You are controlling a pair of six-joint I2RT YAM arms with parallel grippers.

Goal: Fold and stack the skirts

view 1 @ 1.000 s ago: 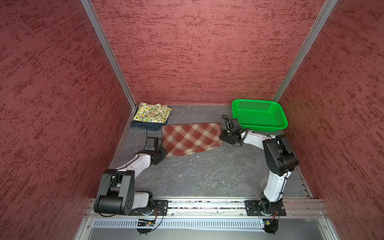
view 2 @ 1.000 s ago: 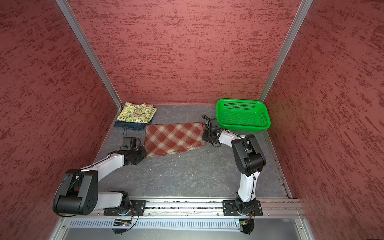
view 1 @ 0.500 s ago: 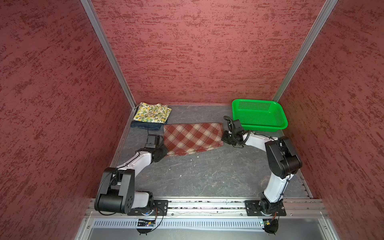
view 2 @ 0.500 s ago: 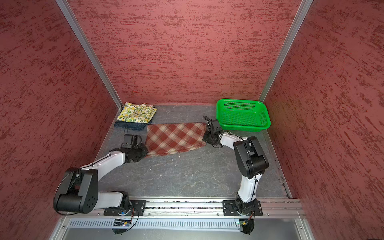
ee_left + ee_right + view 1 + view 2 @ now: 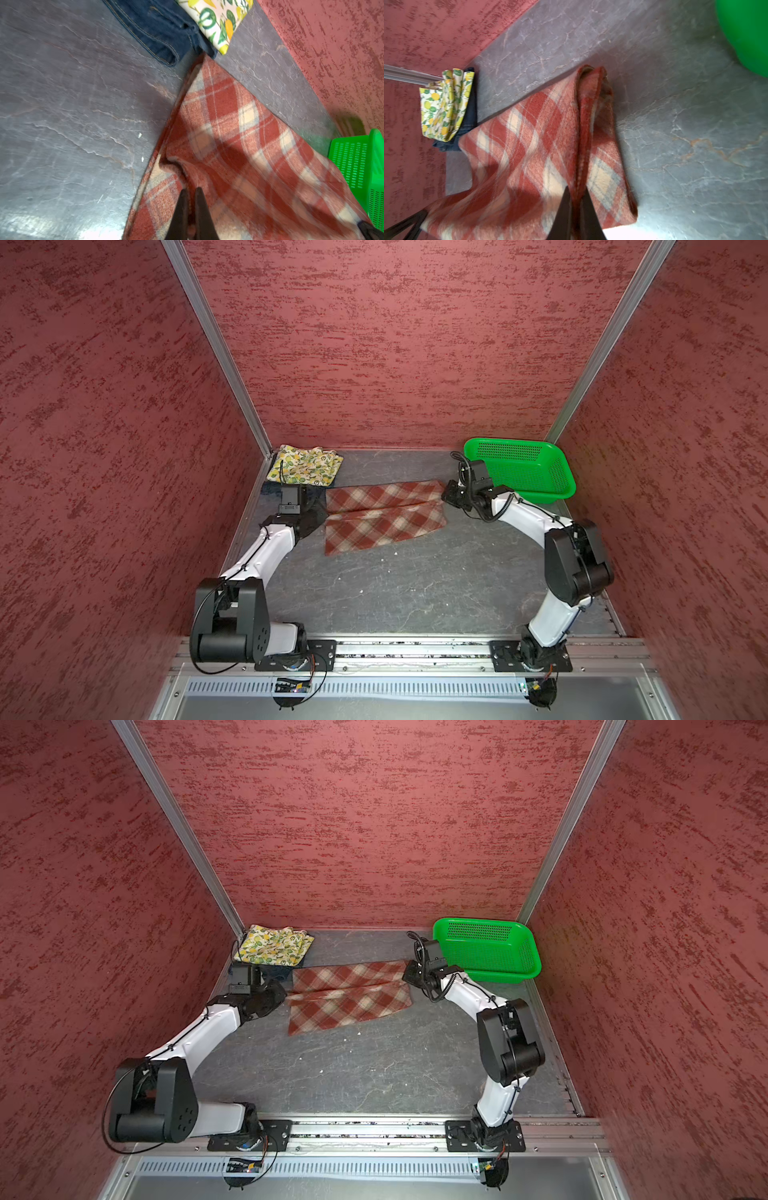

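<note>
The lemon skirt (image 5: 305, 464) is lying on the denim skirt (image 5: 158, 31), and the green basket (image 5: 509, 452) is sitting beside the right pincer (image 5: 576, 191). That pincer and the left pincer (image 5: 190, 191) are clamping the plaid skirt's (image 5: 382, 514) opposite ends.

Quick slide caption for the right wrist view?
Right gripper shut on the plaid skirt's folded edge; lemon-print skirt atop denim skirt beyond.

A lab robot test cell: red textured wall panels (image 5: 374, 344) on aluminium posts (image 5: 217, 344) box in a grey slate-look table (image 5: 415, 593), with left arm (image 5: 266, 547) and right arm (image 5: 528, 518) bolted to a rail (image 5: 415, 659) at 6 o'clock.
</note>
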